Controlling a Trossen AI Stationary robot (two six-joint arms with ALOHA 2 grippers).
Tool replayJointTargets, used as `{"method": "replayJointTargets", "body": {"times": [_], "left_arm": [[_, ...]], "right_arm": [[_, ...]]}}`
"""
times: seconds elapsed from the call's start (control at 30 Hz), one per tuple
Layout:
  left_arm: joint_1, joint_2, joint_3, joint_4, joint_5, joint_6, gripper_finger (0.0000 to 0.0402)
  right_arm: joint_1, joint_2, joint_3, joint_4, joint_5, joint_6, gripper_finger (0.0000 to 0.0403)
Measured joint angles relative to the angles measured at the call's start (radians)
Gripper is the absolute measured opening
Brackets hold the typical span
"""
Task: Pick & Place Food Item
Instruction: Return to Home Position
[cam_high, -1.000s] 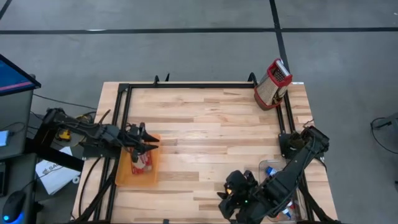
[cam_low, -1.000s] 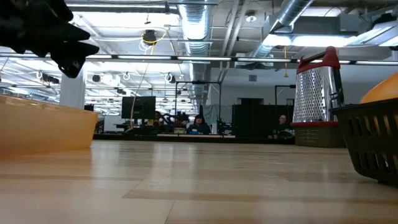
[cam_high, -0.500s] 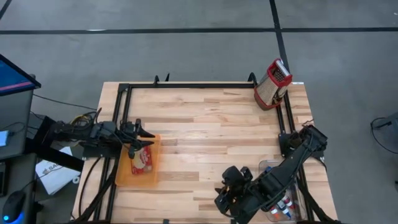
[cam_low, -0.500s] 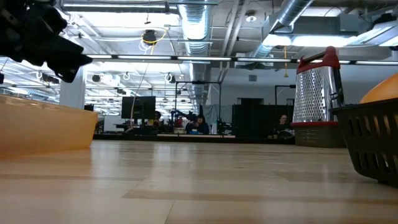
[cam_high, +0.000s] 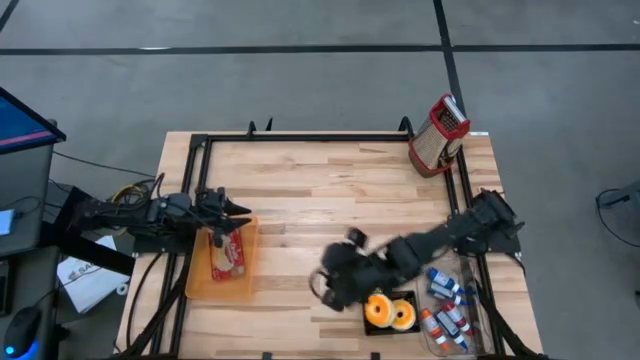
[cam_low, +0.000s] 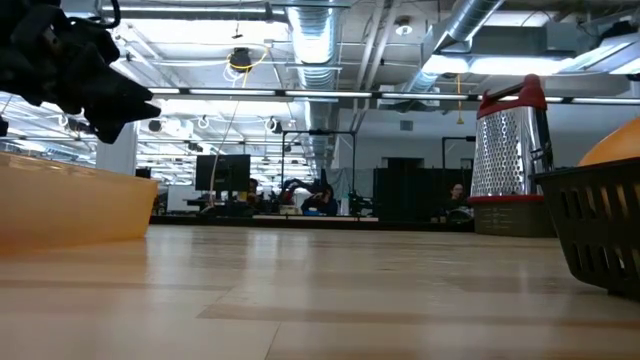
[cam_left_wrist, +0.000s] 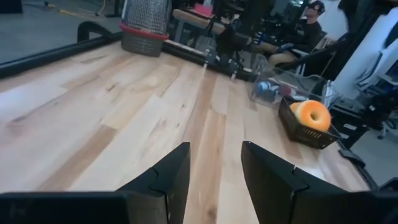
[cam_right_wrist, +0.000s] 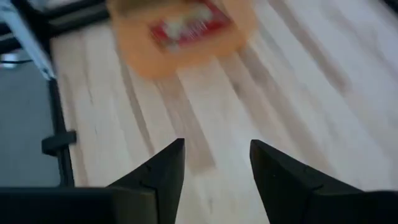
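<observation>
A red-and-white food packet (cam_high: 227, 255) lies flat in the orange tray (cam_high: 215, 288) at the table's left; it also shows in the right wrist view (cam_right_wrist: 186, 23). My left gripper (cam_high: 238, 210) is open and empty above the tray's far end, its fingers (cam_left_wrist: 171, 171) pointing toward the table's right. My right gripper (cam_high: 320, 287) is open and empty over the table's middle near part, facing the tray (cam_right_wrist: 149, 59). Two orange donuts (cam_high: 390, 312) sit in a black basket (cam_high: 412, 298) at the near right.
A red-topped metal grater (cam_high: 438, 135) stands at the far right corner. A clear bin with small bottles (cam_high: 447, 310) sits right of the basket. A black frame rail (cam_high: 300, 137) runs round the table. Bare wood lies between the tray and the basket.
My right arm has swung from over the basket at the near right corner toward the table's left, to its middle, uncovering the donuts. My left gripper has drawn back from over the packet toward the tray's far end. The packet stays in the tray.
</observation>
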Motion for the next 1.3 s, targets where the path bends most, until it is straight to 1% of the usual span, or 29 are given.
{"method": "replayJointTargets", "body": {"times": [0.03,0.1,0.2,0.27,0.3,0.43,0.53,0.57,0.6,0.67,0.73,0.87,0.97,1.03,1.17,1.3], "left_arm": [[0.0,0.009,0.0,0.005,0.0,-0.001,0.014],[0.0,0.026,-0.001,0.013,0.0,-0.003,0.014],[0.0,0.05,-0.001,0.032,0.0,-0.003,0.014],[0.0,0.065,-0.001,0.031,0.0,-0.004,0.014],[0.0,0.073,-0.001,0.035,0.0,-0.004,0.014],[0.0,0.101,-0.001,0.043,0.0,-0.004,0.014],[0.0,0.119,-0.001,0.048,0.0,-0.004,0.014],[0.0,0.122,-0.001,0.047,0.0,-0.004,0.014],[0.0,0.125,-0.001,0.043,0.0,-0.004,0.014],[0.0,0.137,0.0,0.05,0.0,-0.004,0.014],[0.0,0.146,0.0,0.046,0.0,-0.004,0.014],[0.0,0.16,0.0,0.05,0.0,-0.004,0.014],[0.0,0.168,0.0,0.048,0.0,-0.004,0.014],[0.0,0.17,0.0,0.048,0.0,-0.004,0.014],[0.0,0.173,0.0,0.05,0.0,-0.004,0.014],[0.0,0.172,0.0,0.052,0.0,-0.004,0.014]], "right_arm": [[-0.029,0.0,-0.016,0.071,-0.026,-0.087,0.0173],[-0.09,0.0,-0.065,0.241,-0.115,-0.257,0.0169],[-0.18,0.002,-0.145,0.515,-0.315,-0.472,0.0164],[-0.243,0.002,-0.194,0.668,-0.454,-0.564,0.0161],[-0.272,0.002,-0.211,0.714,-0.514,-0.601,0.016],[-0.36,-0.004,-0.214,0.727,-0.672,-0.738,0.0153],[-0.412,-0.07,-0.247,0.74,-0.786,-0.78,0.0149],[-0.425,-0.112,-0.274,0.768,-0.8,-0.79,0.0148],[-0.432,-0.164,-0.315,0.785,-0.797,-0.81,0.0147],[-0.434,-0.276,-0.437,0.9,-0.75,-0.855,0.0146],[-0.436,-0.383,-0.606,1.031,-0.71,-0.886,0.0146],[-0.442,-0.566,-0.956,1.324,-0.652,-0.895,0.0149],[-0.443,-0.682,-1.168,1.459,-0.582,-0.897,0.0152],[-0.445,-0.743,-1.283,1.516,-0.543,-0.898,0.0154],[-0.459,-0.864,-1.466,1.661,-0.485,-0.898,0.0155],[-0.482,-0.97,-1.607,1.695,-0.445,-0.897,0.0154]]}}
